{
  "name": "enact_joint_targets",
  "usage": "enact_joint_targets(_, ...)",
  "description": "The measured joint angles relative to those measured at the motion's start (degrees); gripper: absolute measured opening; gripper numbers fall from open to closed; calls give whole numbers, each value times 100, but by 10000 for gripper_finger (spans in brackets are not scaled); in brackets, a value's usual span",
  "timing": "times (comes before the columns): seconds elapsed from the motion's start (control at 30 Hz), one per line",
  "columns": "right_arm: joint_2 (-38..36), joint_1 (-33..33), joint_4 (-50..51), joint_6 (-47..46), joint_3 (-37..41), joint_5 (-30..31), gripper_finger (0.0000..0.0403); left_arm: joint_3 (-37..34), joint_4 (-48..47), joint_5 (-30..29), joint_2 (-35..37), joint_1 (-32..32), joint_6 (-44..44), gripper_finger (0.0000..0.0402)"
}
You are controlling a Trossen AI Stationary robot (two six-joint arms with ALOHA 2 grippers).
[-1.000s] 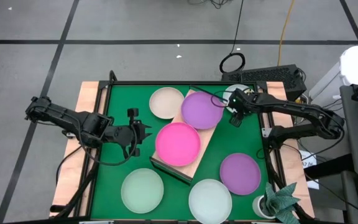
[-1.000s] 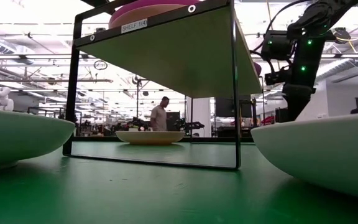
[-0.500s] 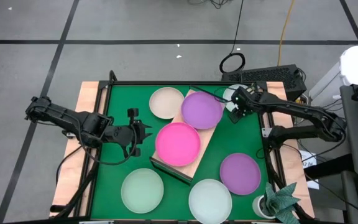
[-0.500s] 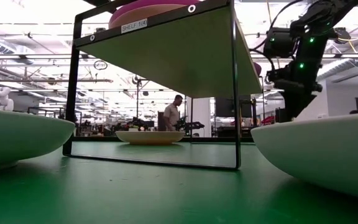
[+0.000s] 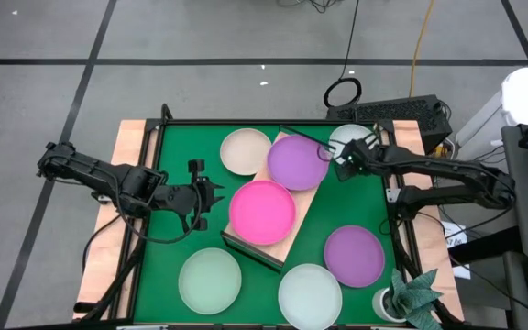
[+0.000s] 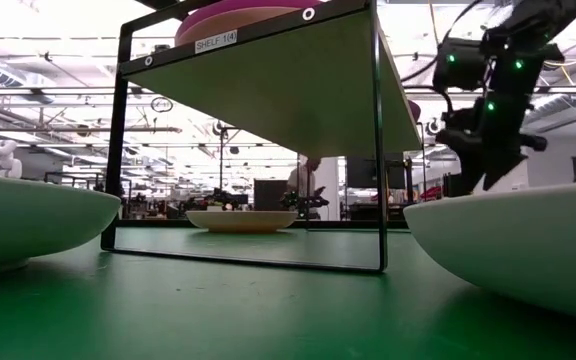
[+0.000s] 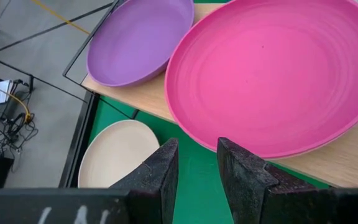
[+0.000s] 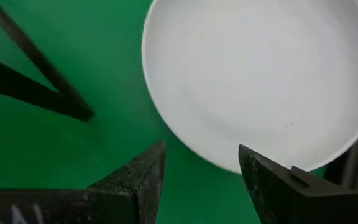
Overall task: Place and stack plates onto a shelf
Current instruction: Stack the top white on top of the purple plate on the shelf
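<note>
Table mat [image 5: 168, 275]: green, covers the work surface and carries all plates and the shelf.
Shelf [image 5: 293, 234]: light wooden board on a thin dark frame, set diagonally at the middle of the mat; in the low view its underside and a label on the frame are visible [image 6: 298, 95].
Magenta plate [image 5: 262, 212]: lies on the shelf's near half, just beside the purple one; fills much of the left wrist view [image 7: 278, 74].
Purple plate on shelf [image 5: 297, 162]: lies on the far half of the board; also visible in the left wrist view [image 7: 138, 40].
Second purple plate [image 5: 354, 255]: flat on the mat, right of the shelf, well apart from it.
Mint plate [image 5: 210, 280]: on the mat at the near left.
Pale bluish plate [image 5: 310, 294]: on the mat at the near edge, between the mint and second purple plates.
Cream plate [image 5: 243, 151]: on the mat at the far side, just beside the shelf's left edge.
White plate [image 5: 345, 137]: on the mat at the far right corner, partly hidden under the right arm; clear in the right wrist view [image 8: 260, 74].
Left gripper [image 5: 205, 203]: hovers left of the shelf, facing the magenta plate; fingers [image 7: 157, 171] a little apart, holding nothing.
Right gripper [image 5: 342, 165]: over the near edge of the white plate; fingers [image 8: 142, 168] spread apart, holding nothing.
</note>
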State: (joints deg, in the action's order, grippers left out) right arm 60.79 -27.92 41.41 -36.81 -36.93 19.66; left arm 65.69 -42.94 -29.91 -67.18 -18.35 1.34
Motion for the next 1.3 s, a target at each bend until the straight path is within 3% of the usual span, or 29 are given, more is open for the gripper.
enact_joint_targets(0.2,-14,77,-135,-285,480,639,187,0,8,0,2,0,74,118)
enact_joint_targets(0.4,-15,139,-393,610,601,114,187,0,345,-1,0,0,390,118)
enact_joint_targets(0.93,-15,131,-1374,1661,1246,311,186,0,478,-2,2,0,562,118)
enact_joint_targets(1.3,-15,57,-1743,1826,1585,284,107,0,597,-2,1,0,595,118)
